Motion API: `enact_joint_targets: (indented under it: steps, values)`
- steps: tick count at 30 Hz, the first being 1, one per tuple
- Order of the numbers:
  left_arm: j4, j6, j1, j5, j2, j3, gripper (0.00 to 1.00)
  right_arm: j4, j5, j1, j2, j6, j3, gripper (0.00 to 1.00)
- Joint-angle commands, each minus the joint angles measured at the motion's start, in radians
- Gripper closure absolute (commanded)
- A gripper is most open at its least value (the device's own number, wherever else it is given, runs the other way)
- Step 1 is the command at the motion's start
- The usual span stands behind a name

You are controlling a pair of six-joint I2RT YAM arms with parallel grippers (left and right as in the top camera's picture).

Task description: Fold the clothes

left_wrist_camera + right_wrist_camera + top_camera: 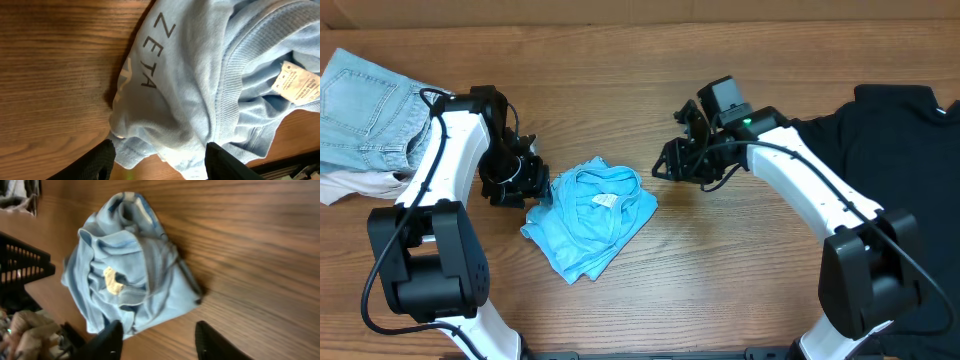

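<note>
We see the sky-blue T-shirt (588, 218) lying in a crumpled, loosely bunched heap near the middle of the wooden table (740, 280), between the two arms. Its neckband is turned up, and a small pale label (299, 85) shows inside it. In the left wrist view we read the dark letters "ZETA" (155, 50) on the fabric. The left gripper (532, 190) sits at the left edge of the heap. Its jaws stand apart, and from its own camera we see the two black fingers (97, 162) on either side of a fold of blue cloth without pinching it, so it grips nothing. The right gripper (665, 165) hangs just beside the far right edge of the shirt, not touching it. Its fingers (107, 342) are also spread, with bare wood between them and the shirt lying ahead of them, so it too holds nothing. The other clothes lie well apart from the blue one. A black T-shirt (900, 130) is spread at the far right of the table. A pale denim piece (360, 110) lies at the far left, with an off-white piece (350, 185) showing just beside its near edge.
</note>
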Motion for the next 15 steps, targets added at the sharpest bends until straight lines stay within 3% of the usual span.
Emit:
enact_joint_targets:
  steps: [1, 9, 11, 13, 15]
  values:
    - [0.011, 0.027, -0.003, 0.028, 0.001, 0.019, 0.39, 0.014, -0.001, 0.070, -0.020, 0.037, -0.019, 0.47]
    - [0.127, 0.034, -0.005, 0.174, 0.001, 0.018, 0.40, 0.190, 0.090, 0.185, 0.022, 0.288, -0.119, 0.43]
    - [0.186, 0.039, -0.019, 0.186, 0.001, 0.015, 0.40, 0.215, 0.116, 0.194, 0.044, 0.320, -0.121, 0.60]
    - [0.229, 0.064, -0.034, 0.175, 0.001, 0.006, 0.40, 0.239, 0.121, 0.195, 0.048, 0.320, -0.121, 0.64]
    - [0.282, 0.071, -0.056, 0.179, 0.001, -0.014, 0.39, 0.251, 0.145, 0.195, 0.051, 0.320, -0.121, 0.83]
